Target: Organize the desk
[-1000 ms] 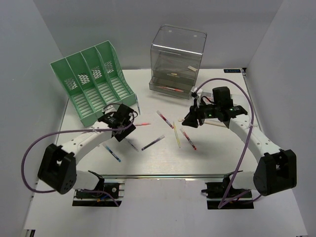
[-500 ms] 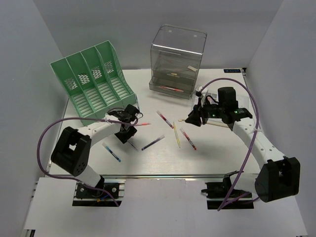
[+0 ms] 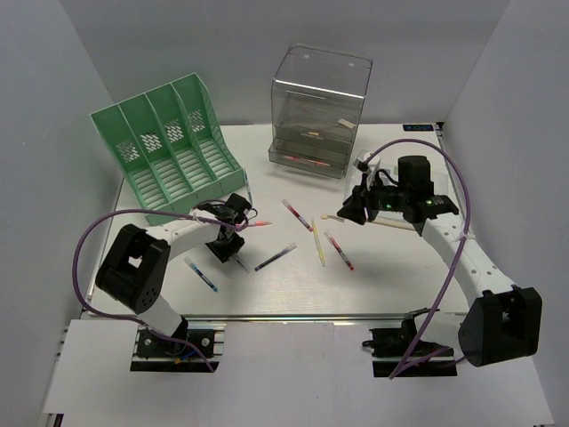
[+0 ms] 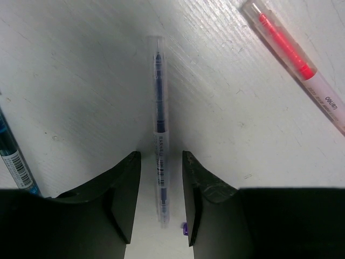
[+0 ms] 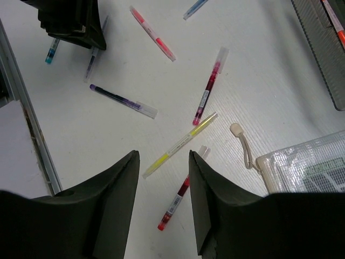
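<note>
Your left gripper point(image 4: 160, 162) straddles the blue pen point(image 4: 157, 97) on the table point(image 4: 81, 70), jaws narrowly apart, not gripping. The pen looks light, stiff and slick, so pinch it mid-barrel. Your right gripper point(image 5: 163, 162) hangs open, empty.

Desk point(image 3: 400, 276), near right: bare surface open for passage. Centre: scattered pens point(image 3: 318, 242) lie in the way. Far left: rack point(image 3: 169, 151); far centre: drawer box point(image 3: 318, 111), both tall. Left gripper point(image 4: 160, 159) straddles a dark pen point(image 4: 158, 108).
</note>
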